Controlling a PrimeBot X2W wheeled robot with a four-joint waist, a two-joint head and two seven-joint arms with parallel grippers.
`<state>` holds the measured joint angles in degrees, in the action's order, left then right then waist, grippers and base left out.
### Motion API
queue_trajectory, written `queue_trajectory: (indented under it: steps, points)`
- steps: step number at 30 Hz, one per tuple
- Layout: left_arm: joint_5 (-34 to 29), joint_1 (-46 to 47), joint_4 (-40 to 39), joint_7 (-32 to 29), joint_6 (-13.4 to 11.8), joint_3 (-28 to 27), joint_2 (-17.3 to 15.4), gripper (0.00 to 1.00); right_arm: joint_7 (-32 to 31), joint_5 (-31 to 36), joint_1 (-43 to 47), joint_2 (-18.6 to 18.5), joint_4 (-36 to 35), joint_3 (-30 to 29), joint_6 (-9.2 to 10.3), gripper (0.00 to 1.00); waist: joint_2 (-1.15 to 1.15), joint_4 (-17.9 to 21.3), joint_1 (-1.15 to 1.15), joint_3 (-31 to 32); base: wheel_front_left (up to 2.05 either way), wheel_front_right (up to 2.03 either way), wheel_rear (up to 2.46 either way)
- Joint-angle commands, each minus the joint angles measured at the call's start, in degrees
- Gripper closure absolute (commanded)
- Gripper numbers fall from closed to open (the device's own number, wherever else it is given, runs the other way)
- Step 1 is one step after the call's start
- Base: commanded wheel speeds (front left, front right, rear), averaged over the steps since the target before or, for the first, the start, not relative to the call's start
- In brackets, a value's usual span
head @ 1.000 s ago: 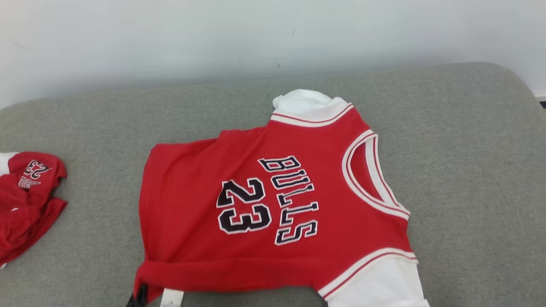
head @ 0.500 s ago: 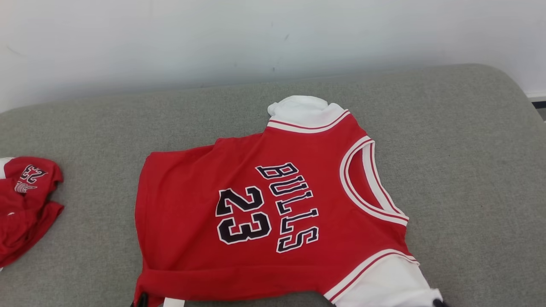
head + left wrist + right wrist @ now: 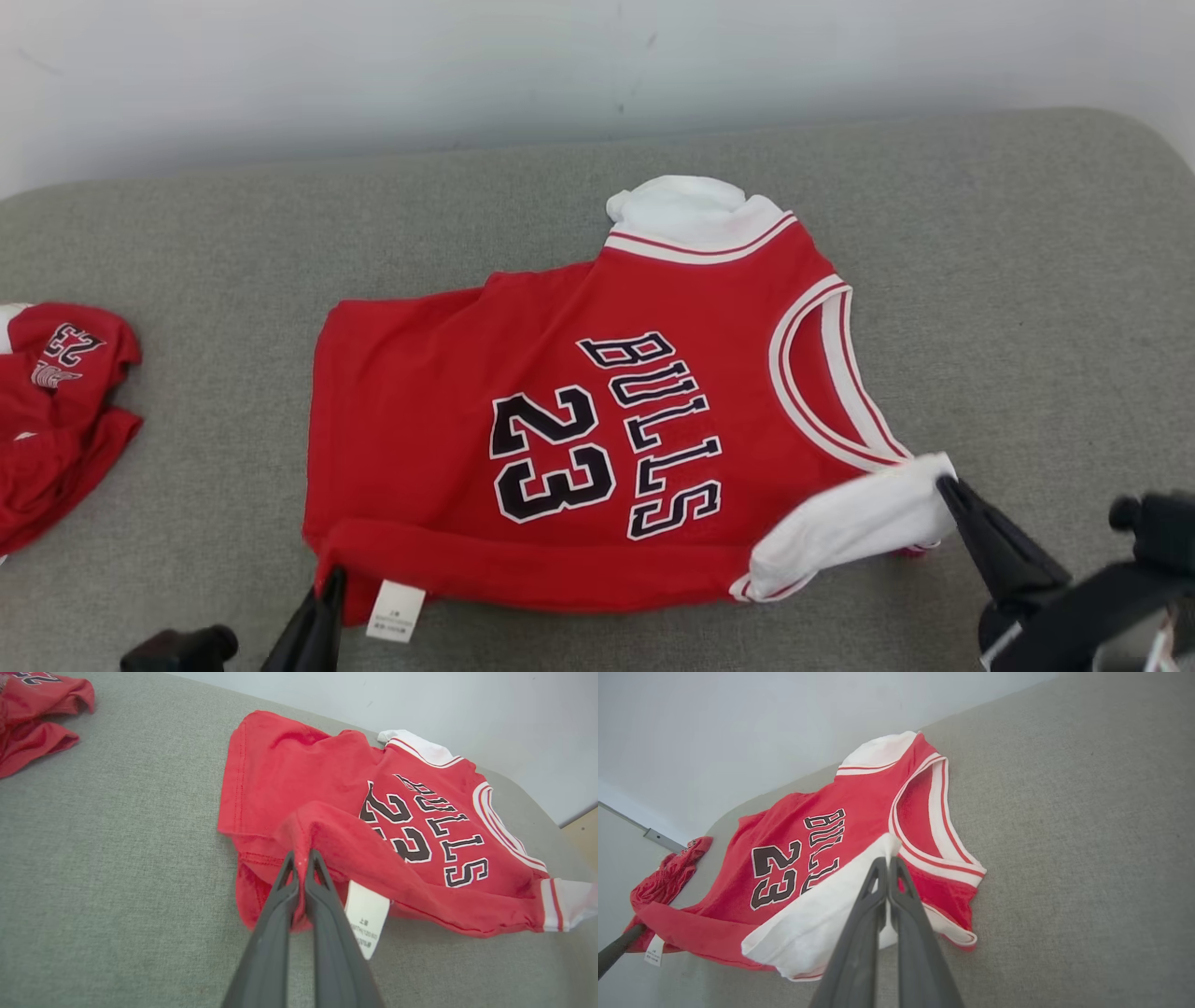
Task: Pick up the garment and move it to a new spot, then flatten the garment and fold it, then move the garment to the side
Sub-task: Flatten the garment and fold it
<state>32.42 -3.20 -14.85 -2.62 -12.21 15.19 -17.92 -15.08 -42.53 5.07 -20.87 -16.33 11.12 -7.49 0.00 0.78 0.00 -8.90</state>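
Since a second ago the near edge of the garment (image 3: 597,420), midway across the grey cushion (image 3: 1027,280), lifts inward, left gripper (image 3: 331,579) pinching the red hem (image 3: 266,859) and right gripper (image 3: 946,485) the white sleeve (image 3: 840,527) (both clamped tight), so folding seems begun.

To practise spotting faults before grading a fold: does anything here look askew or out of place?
The jersey is uneven: the left gripper bunches its near hem, a care label hangs out, and the right gripper pinches its white sleeve. Another red garment lies crumpled at the left.
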Motion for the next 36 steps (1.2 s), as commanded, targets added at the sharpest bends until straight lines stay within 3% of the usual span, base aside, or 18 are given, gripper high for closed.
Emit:
queue_trajectory:
  steps: [1,8,15,22,34,35,36]
  points:
    - [0.12,1.29,0.35,-0.41,-0.41,-0.15,-0.27,1.0,-0.27,0.47,-2.56,-1.3,1.05,1.1,0.0,1.0,0.0,-0.41,0.0,-1.21,0.0,0.0,0.0]
    - [0.57,5.68,2.73,-1.09,-0.62,-0.23,0.86,1.0,1.72,-0.1,-14.59,-6.84,8.88,7.23,0.0,1.0,0.0,-1.5,0.0,-4.01,0.0,0.0,0.0]
    - [0.61,8.14,4.64,-0.04,-0.85,-0.49,1.64,1.0,6.44,-2.63,-23.87,-9.96,15.78,13.37,0.0,1.0,0.0,-2.31,0.0,-6.06,0.0,0.0,0.0]
    - [0.68,9.58,5.75,2.24,-1.12,-1.37,2.4,1.0,12.77,-5.25,-31.67,-12.17,23.3,18.88,0.0,1.0,0.0,-3.12,0.0,-7.77,0.0,0.0,0.0]
    - [2.58,12.95,11.21,2.9,0.55,-0.24,4.46,1.0,18.98,-9.88,-38.82,-13.19,32.84,28.21,0.0,1.0,0.0,-4.13,0.0,-9.42,0.0,0.0,0.0]
    - [2.8,13.3,11.77,3.11,0.74,-0.21,4.66,0.8,19.56,-10.72,-38.96,-13.11,33.46,28.53,0.0,1.0,0.0,-4.17,0.0,-9.42,0.0,0.0,0.0]
    - [2.73,13.52,12.36,3.14,1.0,-0.13,4.61,0.61,20.24,-11.24,-39.09,-13.02,33.9,28.87,0.0,0.64,0.0,-4.19,0.0,-9.36,0.0,0.0,0.0]
